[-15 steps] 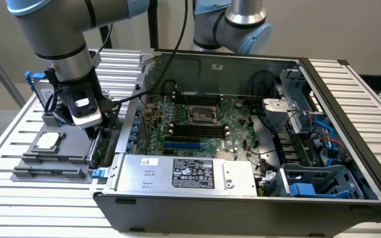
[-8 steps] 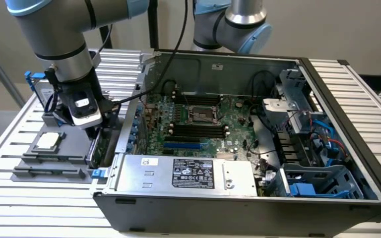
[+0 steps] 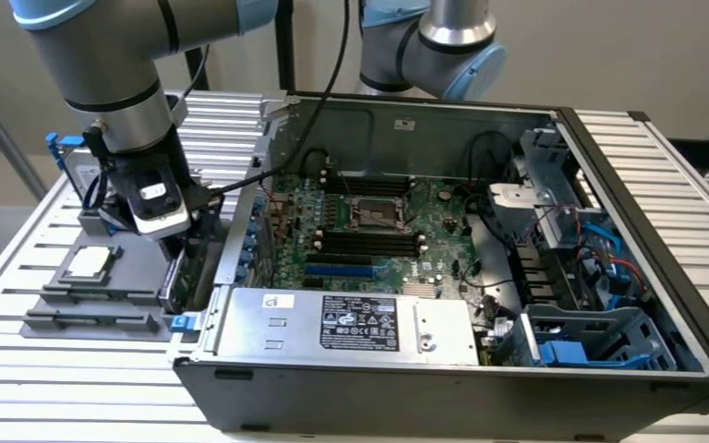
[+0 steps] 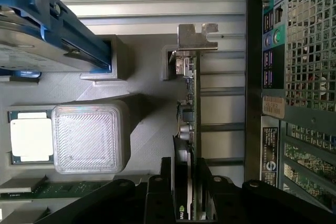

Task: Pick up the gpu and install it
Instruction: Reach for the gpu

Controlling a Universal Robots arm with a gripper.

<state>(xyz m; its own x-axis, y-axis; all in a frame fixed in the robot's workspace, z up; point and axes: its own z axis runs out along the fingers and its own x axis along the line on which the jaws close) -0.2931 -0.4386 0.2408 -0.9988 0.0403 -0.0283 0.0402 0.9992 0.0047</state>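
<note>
ribbed metal tabletop [image 3: 84, 388] carries a grey holder [image 4: 147, 85] just beside an opened computer case [image 3: 453, 392]. the gpu [image 4: 191, 124] stands on its long edge in a slot of that holder, on the side nearest the case. its silver bracket [image 4: 197, 36] is at the end away from the pincer [image 4: 185, 169]. the pincer is low over the card, which runs in under it. whether it is clenched on the card or not yet gripping, i cannot tell, and how much card lies beyond it is hidden.

if the hold is off the card's middle, i judge the bracket end could droop once it leaves the slot, and a thin board might slip. the bracket's hooked tab sits close against a post of the holder, so a lift that is not straight may snag it and drag the holder. the case wall leaves little room for sideways drift. farther out in the holder, a hard drive in a blue frame [image 4: 31, 40] and a processor [image 4: 31, 140] could be jolted. a tilted card would meet the motherboard [image 3: 367, 231] askew.
</note>
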